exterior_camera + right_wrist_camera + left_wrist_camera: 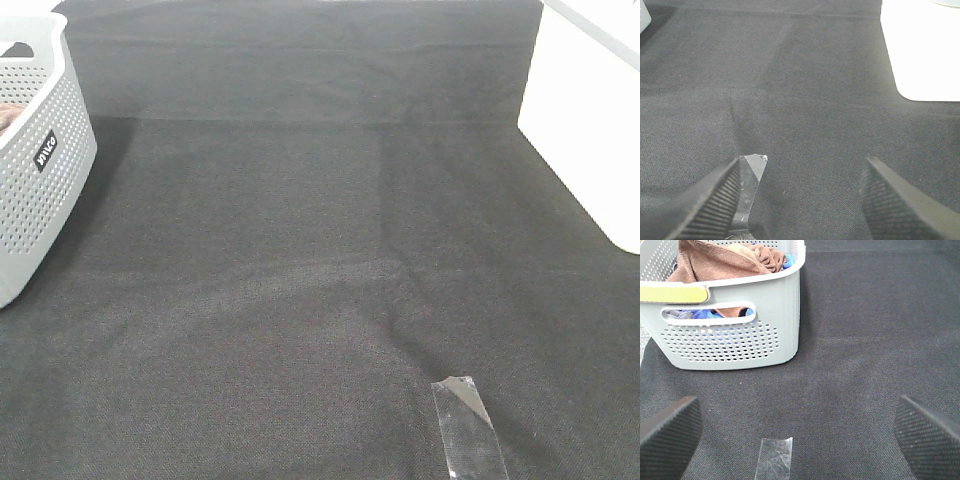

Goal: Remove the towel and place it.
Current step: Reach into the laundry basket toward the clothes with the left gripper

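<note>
**Towel (725,260) sits in basket (740,345)**

The brown towel lies bunched inside the grey basket on the black cloth (865,340). The left gripper (800,435) and right gripper (802,200) hover over the cloth, jaws wide apart, holding nothing.

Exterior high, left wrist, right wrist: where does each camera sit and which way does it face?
Exterior high: mounted above, looking down on the black cloth; no arm shows.
Left wrist: low, facing the grey basket holding the brown towel; open left gripper shows.
Right wrist: low, facing the white object; open right gripper shows.
Shared: exterior high also catches the grey basket and white object at its edges.
</note>
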You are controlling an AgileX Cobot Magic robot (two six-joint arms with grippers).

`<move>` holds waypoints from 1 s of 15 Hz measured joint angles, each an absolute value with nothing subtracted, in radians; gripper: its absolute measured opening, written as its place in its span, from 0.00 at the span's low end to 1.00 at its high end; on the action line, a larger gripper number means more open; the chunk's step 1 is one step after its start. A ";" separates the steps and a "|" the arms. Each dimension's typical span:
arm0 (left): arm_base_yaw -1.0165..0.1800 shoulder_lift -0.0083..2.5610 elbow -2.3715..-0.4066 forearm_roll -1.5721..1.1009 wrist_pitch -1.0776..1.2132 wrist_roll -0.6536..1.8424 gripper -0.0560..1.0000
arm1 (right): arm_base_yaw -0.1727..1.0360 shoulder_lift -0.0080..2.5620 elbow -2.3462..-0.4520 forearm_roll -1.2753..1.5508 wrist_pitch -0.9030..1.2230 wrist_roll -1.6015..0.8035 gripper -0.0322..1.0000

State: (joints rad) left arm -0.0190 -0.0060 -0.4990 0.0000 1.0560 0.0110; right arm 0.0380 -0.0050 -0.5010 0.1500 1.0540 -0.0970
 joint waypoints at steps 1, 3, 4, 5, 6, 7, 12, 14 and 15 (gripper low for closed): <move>-0.019 -0.006 -0.499 0.000 1.056 0.011 0.99 | 0.038 -0.005 -0.501 0.150 1.054 -0.097 0.66; -0.019 -0.006 -0.499 0.000 1.056 0.011 0.99 | 0.038 -0.005 -0.501 0.150 1.054 -0.097 0.66; -0.019 -0.006 -0.499 0.000 1.056 0.011 0.99 | 0.038 -0.005 -0.501 0.150 1.054 -0.097 0.66; -0.019 -0.006 -0.499 0.000 1.056 0.011 0.99 | 0.038 -0.005 -0.501 0.150 1.054 -0.097 0.66; -0.019 -0.006 -0.501 0.012 1.054 0.013 0.99 | 0.038 -0.005 -0.501 0.150 1.054 -0.097 0.66; -0.019 0.001 -0.518 0.036 1.052 0.035 0.99 | 0.038 -0.005 -0.501 0.150 1.054 -0.097 0.66; -0.019 0.486 -0.889 0.234 1.210 0.510 0.99 | 0.038 -0.005 -0.501 0.150 1.054 -0.097 0.66; -0.019 0.727 -1.046 0.287 1.215 0.678 0.99 | 0.038 -0.005 -0.501 0.150 1.054 -0.097 0.66; -0.019 0.857 -1.131 0.312 1.216 0.737 0.99 | 0.038 -0.005 -0.501 0.150 1.054 -0.097 0.66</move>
State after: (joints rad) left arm -0.0190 0.8570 -1.1310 0.3120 1.2160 0.7370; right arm 0.0380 -0.0050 -0.5010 0.1500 1.0540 -0.0970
